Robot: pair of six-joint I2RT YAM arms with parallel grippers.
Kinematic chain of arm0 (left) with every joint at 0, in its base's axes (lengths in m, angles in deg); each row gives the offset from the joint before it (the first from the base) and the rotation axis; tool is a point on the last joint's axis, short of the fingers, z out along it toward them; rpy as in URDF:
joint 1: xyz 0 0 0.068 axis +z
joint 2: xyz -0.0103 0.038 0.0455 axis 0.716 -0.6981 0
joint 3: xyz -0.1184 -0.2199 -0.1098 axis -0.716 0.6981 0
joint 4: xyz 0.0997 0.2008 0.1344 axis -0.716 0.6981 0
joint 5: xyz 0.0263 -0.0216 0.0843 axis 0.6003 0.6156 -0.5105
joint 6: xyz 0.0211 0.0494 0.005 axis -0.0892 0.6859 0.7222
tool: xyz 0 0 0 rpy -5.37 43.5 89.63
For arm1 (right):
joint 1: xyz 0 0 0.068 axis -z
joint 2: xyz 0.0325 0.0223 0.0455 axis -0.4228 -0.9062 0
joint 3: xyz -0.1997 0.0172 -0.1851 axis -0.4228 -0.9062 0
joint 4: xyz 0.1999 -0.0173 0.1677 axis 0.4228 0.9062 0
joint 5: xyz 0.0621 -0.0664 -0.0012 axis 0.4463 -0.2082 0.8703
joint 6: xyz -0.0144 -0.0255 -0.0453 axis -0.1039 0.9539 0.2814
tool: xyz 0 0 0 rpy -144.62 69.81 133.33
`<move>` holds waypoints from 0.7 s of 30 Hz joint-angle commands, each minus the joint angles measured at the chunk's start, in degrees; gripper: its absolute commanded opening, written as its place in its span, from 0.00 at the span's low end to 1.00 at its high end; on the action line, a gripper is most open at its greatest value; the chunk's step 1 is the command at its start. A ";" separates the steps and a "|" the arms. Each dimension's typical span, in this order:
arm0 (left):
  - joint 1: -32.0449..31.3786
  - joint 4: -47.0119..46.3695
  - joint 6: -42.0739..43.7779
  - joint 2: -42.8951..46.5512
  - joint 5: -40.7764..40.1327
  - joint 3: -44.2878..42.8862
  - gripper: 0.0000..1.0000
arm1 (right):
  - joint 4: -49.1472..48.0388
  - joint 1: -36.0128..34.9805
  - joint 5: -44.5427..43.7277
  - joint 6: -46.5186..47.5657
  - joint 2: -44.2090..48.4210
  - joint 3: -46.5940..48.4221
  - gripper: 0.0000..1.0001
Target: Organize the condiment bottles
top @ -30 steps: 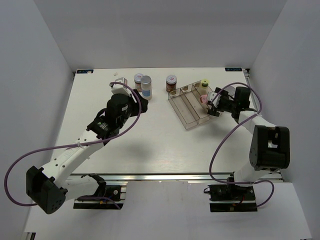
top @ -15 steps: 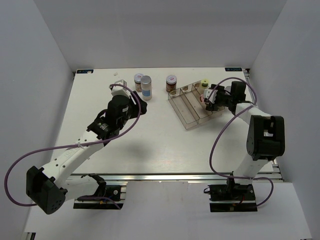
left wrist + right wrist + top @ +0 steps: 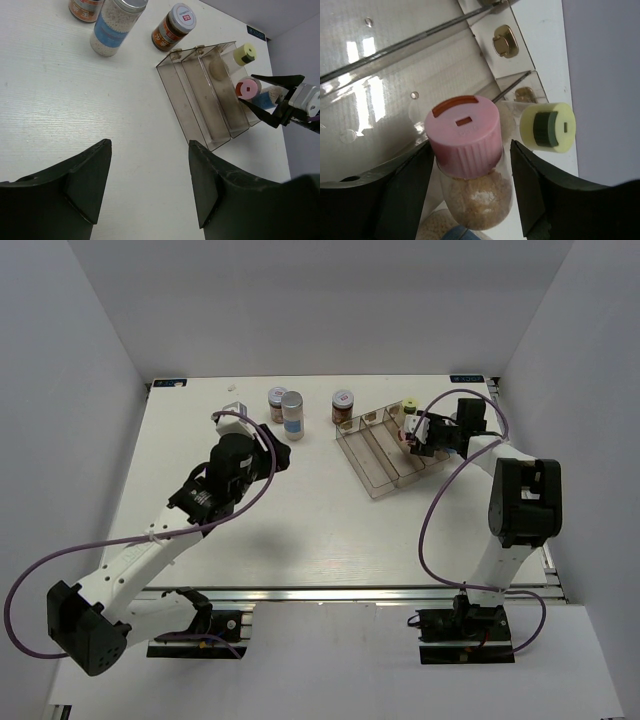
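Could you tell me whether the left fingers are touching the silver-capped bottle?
Apart: left wrist view shows bare table between left fingers and silver-capped bottle.

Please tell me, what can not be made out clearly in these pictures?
Right wrist: whether the right pincer touches the pink-capped bottle; any gap beside the cap is too dark to see.
Left wrist: whether that bottle stands inside the clear tray or beside it; the clear walls overlap there.
Left wrist: one brown jar, cut off by the top edge; label unreadable.

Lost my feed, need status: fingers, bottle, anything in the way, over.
Left fingers open, empty. Right fingers open, straddling pink bottle at tray. Yellow bottle close beside it.
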 commanded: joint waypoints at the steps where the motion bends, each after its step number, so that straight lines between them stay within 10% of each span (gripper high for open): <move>1: 0.02 0.74 -1.33 2.16 -1.08 0.84 0.73 | 1.80 -1.29 2.94 0.89 -0.42 1.97 0.66; 21: 0.02 1.00 -2.74 1.81 -0.46 0.75 0.73 | -3.11 -1.11 3.82 -13.41 1.07 0.39 0.35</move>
